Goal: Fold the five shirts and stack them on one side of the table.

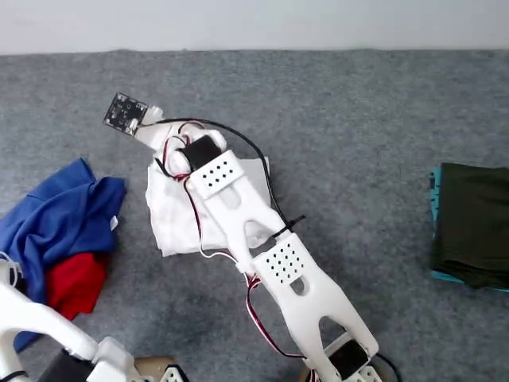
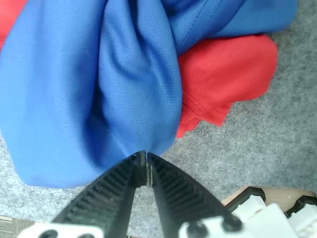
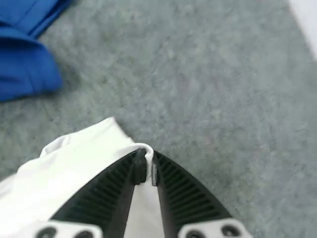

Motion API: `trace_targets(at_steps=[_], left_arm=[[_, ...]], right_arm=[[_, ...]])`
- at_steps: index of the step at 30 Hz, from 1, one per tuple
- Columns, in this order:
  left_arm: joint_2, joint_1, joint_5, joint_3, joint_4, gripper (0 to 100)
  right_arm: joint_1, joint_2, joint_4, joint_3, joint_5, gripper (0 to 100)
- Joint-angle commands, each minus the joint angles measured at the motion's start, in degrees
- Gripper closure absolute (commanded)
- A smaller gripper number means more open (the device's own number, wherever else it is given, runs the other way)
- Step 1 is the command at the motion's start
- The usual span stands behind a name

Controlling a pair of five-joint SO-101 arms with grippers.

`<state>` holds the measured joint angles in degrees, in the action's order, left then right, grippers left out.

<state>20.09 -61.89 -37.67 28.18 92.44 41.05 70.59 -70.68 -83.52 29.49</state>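
From where I stand, the right gripper (image 3: 144, 167) is clenched on a hem of the white shirt (image 3: 74, 171), which lies crumpled left of the table's centre. The left gripper (image 2: 147, 161) is closed on nothing, above the edge of the blue shirt (image 2: 99, 89), which partly covers the red shirt (image 2: 228, 74). Procedure: draw the white hem flat and taut before folding, then carry it to the folded stack (image 1: 473, 223).

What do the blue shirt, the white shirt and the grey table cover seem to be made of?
The blue shirt: probably synthetic sports mesh, faintly glossy; fine pinholes show in the weave. The white shirt: smooth, matte cloth, perhaps cotton; its weave is too fine to tell. The grey table cover: looks like felt or short carpet, matte, fuzzy, flecked fibres.
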Motion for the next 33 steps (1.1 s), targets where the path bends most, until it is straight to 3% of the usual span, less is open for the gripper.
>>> trace_targets(at_steps=[1,7,12,22,33], left_arm=[[1.5,0.4,-0.4,-0.1,-1.0,98],[1.5,0.4,-0.4,-0.1,-1.0,98],[1.5,0.4,-0.3,-0.1,-1.0,98],[1.5,0.4,-0.3,-0.1,-0.7,98],[1.8,0.3,-0.2,0.0,0.2,98]], right_arm=[[0.0,-0.7,-0.3,0.3,0.6,97.6],[0.9,-2.9,-7.1,-2.9,0.4,82.0],[0.8,-7.0,-15.4,-6.8,0.3,81.9],[1.1,-11.6,-31.8,-7.0,0.3,96.6],[5.9,-10.1,-32.1,7.5,-1.8,98.4]])
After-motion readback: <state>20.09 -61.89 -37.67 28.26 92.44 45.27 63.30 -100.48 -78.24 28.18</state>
